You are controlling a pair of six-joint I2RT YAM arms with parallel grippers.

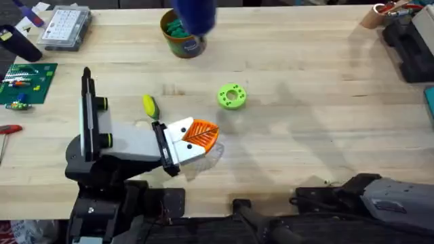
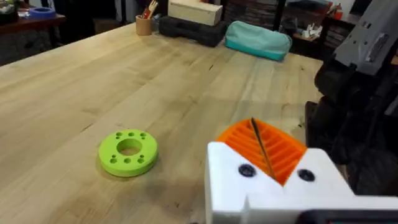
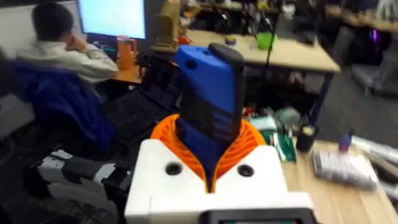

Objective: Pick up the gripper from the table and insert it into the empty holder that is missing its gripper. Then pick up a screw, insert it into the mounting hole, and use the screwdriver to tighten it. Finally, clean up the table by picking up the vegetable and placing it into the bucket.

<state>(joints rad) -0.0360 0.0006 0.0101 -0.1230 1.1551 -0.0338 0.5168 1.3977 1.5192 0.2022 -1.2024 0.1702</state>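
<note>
My left claw [image 1: 199,137] lies low over the worktop [image 1: 305,122] near its front edge, white fingers with orange ribbed pads [image 2: 264,146] pressed together, nothing between them. Just beyond it sits the vegetable [image 1: 149,105], yellow with a green end, apart from the claw. A little to the right of that rests the flat green disc with holes [image 1: 232,96], which my left wrist view shows to the left of the pads. Toward the far edge stands the bucket [image 1: 182,42], green pieces showing inside. Directly over it I see the screwdriver [image 1: 193,15], blurred blue. My right wrist view shows my right claw [image 3: 210,163] clamped on that blue body, orange pads hugging both sides, tool standing upright.
</note>
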